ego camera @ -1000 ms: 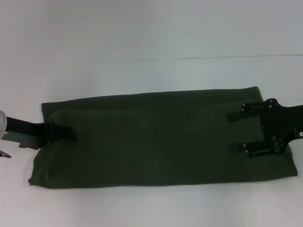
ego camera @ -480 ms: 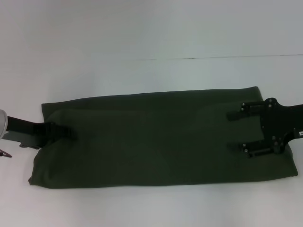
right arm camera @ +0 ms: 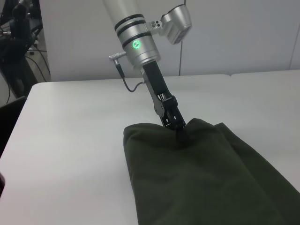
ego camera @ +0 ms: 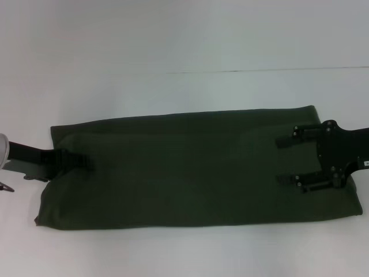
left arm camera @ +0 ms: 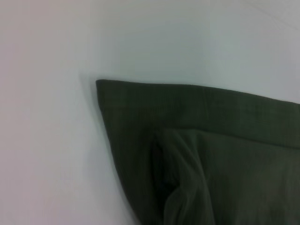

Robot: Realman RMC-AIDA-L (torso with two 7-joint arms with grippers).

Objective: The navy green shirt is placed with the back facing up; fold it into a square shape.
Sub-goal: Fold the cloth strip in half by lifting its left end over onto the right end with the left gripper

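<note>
The navy green shirt (ego camera: 190, 170) lies on the white table as a long flat band, plain side up, running left to right. My left gripper (ego camera: 81, 161) is at the band's left end, open at the fabric edge; the right wrist view shows it (right arm camera: 176, 124) at a raised bit of cloth (right arm camera: 197, 164). The left wrist view shows only a corner of the shirt (left arm camera: 211, 154) with a fold in it. My right gripper (ego camera: 283, 160) rests over the band's right end, its two fingers spread wide apart over the cloth.
The white table (ego camera: 173, 46) stretches beyond the shirt, with a thin seam line (ego camera: 259, 71) across the back. In the right wrist view the table's edge (right arm camera: 14, 136) borders dark equipment and cables (right arm camera: 18, 47).
</note>
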